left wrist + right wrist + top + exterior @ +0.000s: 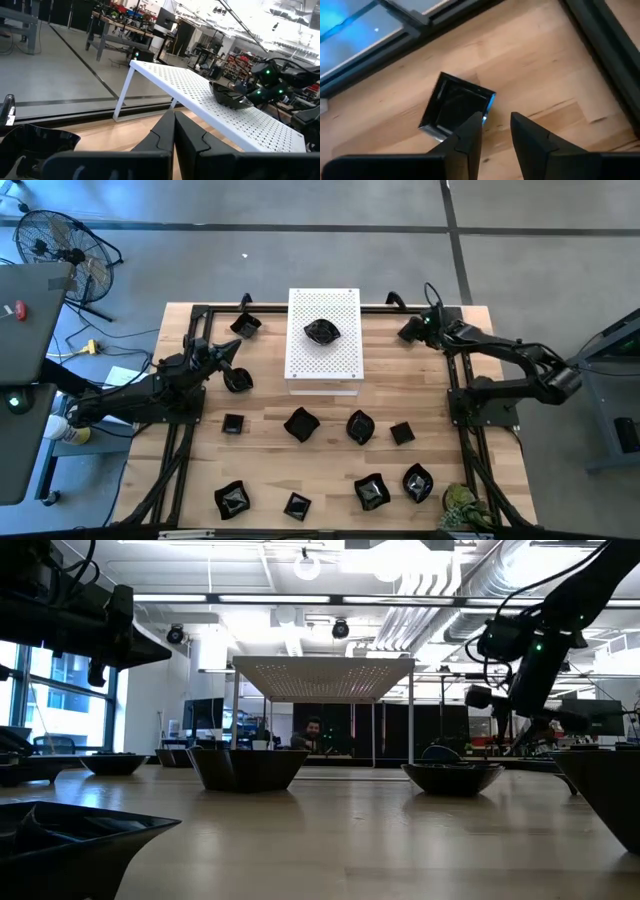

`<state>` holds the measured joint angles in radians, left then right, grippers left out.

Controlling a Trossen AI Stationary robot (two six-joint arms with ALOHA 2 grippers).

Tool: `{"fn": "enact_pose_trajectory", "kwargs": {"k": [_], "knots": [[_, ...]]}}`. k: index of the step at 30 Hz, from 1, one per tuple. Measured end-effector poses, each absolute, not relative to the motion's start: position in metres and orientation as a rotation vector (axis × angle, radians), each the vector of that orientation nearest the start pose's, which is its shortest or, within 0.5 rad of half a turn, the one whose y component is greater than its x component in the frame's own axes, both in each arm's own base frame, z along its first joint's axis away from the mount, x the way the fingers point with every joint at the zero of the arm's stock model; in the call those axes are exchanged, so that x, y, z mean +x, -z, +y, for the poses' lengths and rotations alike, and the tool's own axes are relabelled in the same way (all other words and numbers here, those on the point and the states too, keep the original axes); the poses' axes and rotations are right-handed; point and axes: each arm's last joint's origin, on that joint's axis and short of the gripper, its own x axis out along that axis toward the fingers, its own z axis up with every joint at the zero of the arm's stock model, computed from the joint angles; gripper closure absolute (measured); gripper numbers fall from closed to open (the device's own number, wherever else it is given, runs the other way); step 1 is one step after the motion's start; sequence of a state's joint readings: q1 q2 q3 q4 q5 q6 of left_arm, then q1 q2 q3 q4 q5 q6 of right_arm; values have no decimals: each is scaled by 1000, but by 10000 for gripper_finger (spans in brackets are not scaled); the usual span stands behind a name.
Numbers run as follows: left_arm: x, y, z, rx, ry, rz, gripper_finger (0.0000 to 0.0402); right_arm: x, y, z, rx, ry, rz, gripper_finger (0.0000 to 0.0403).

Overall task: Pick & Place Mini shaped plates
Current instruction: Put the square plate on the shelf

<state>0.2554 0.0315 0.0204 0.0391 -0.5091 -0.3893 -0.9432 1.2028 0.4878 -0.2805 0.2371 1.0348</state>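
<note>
Several glossy black mini shaped plates lie on the wooden table, among them one (301, 423) at the middle and one (372, 492) near the front. One wavy plate (321, 332) sits on the white perforated board (323, 370). At the far right my right gripper (496, 125) points slantwise down, open, with nothing between its fingers. It hovers by a corner of a square plate (457, 107) that lies flat on the table. At the left my left gripper (234, 351) stands level and shut, near a plate (238, 378).
Black frame rails (470, 450) run along the table's sides and far edge. A small green plant (462, 505) stands at the near right corner. The raised board (322, 675) stands on thin legs at the far middle. A person (313, 732) sits in the room beyond.
</note>
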Motion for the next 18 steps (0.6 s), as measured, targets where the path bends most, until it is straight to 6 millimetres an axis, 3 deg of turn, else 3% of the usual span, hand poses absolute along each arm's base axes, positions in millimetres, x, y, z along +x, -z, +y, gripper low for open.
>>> {"fn": "enact_pose_trajectory", "kwargs": {"k": [4,7,12,15,18], "knots": [[88,-171,38,-373,-750,-174,401,118,-140,-171,1242,1501,316,305],[89,-171,38,-372,-752,-166,401,121,-131,-171,1249,1464,388,305],[90,-170,38,-371,-754,-152,401,122,-134,-170,1233,1381,427,305],[90,-170,38,-370,-754,-149,401,121,-139,-163,1228,1264,506,305],[90,-169,38,-370,-755,-146,401,123,-143,-149,1207,1007,666,305]]}}
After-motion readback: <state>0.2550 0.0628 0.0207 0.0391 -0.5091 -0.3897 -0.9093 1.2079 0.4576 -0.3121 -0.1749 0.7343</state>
